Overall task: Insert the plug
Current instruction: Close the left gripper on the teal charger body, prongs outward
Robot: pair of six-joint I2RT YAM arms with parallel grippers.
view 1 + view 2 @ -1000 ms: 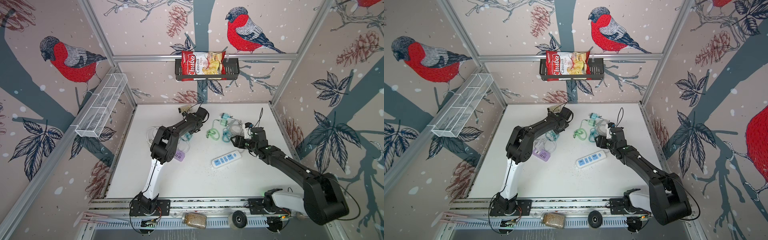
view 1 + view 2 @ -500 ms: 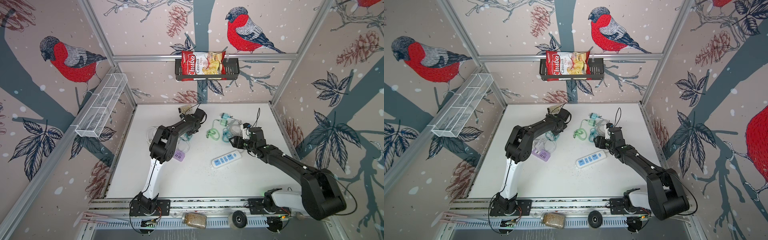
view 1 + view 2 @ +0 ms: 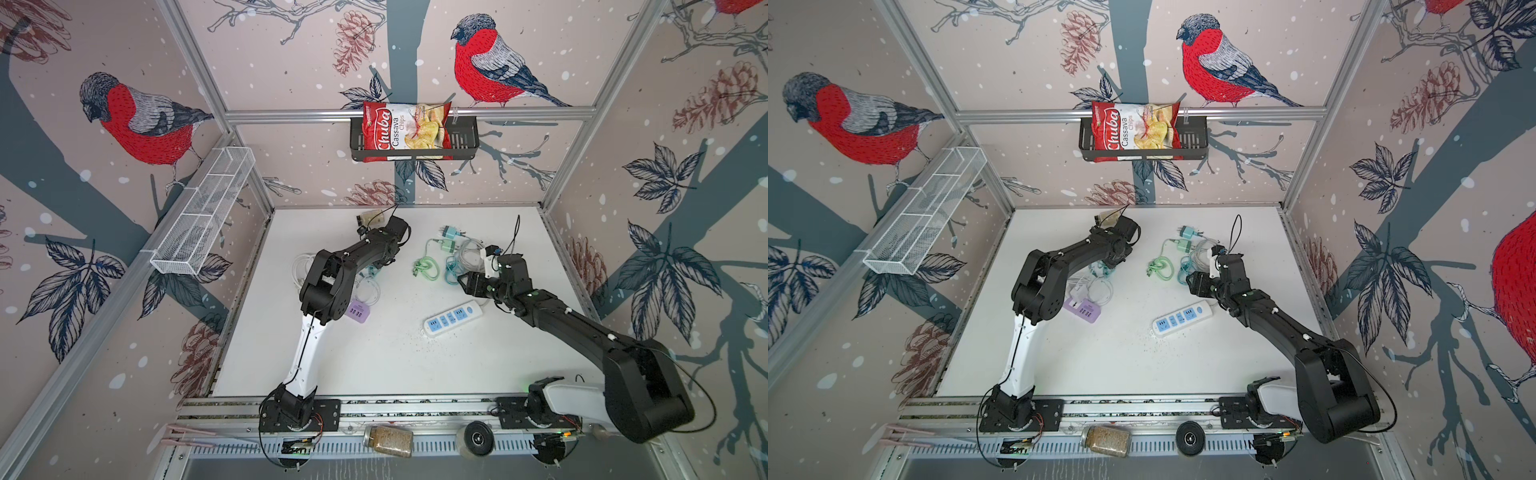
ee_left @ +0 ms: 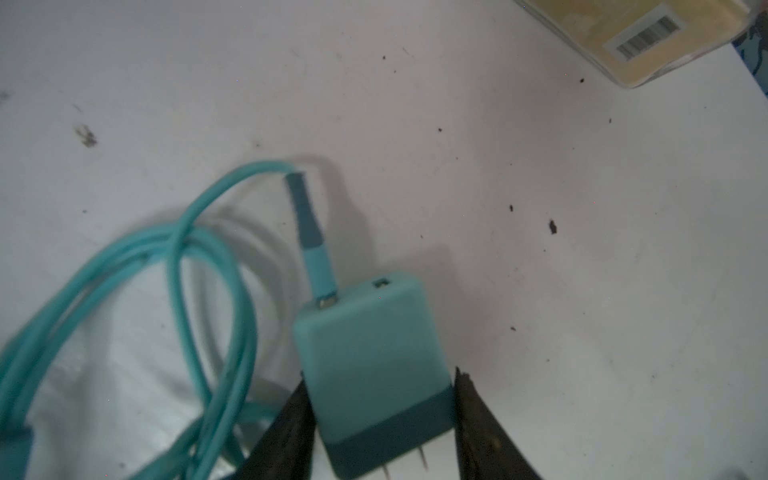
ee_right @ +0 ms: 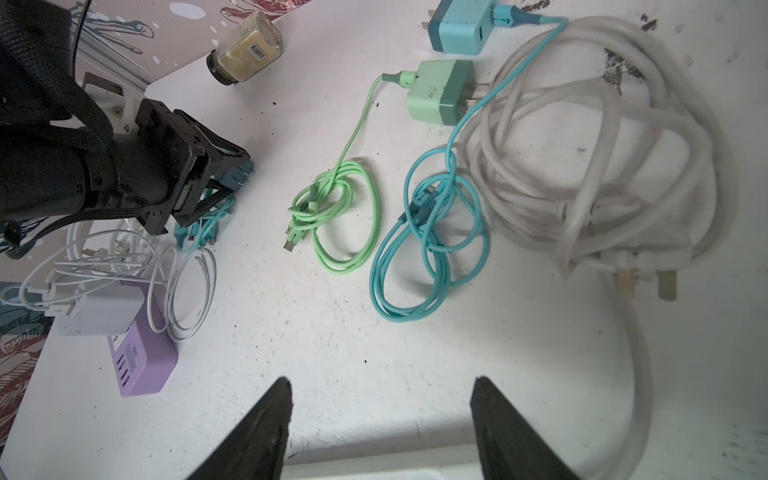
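Now the left gripper (image 4: 381, 378) has narrowed onto the teal plug (image 4: 365, 345), jaws pressed to both its sides, at the table's (image 4: 540, 208) back left. The right gripper (image 5: 382, 380) hangs spread and empty near the power strip (image 3: 453, 318); a coiled green cable (image 3: 426, 266) lies between the arms.

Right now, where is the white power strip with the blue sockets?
In both top views the power strip lies on the table, right of centre, close to the right gripper on its near side.

light: bright, diffuse, even | shadows: soft, faint beside teal charger (image 4: 365, 353) | top views: sharp, edges bowed | left wrist: soft focus | right wrist: clearer, corners smeared
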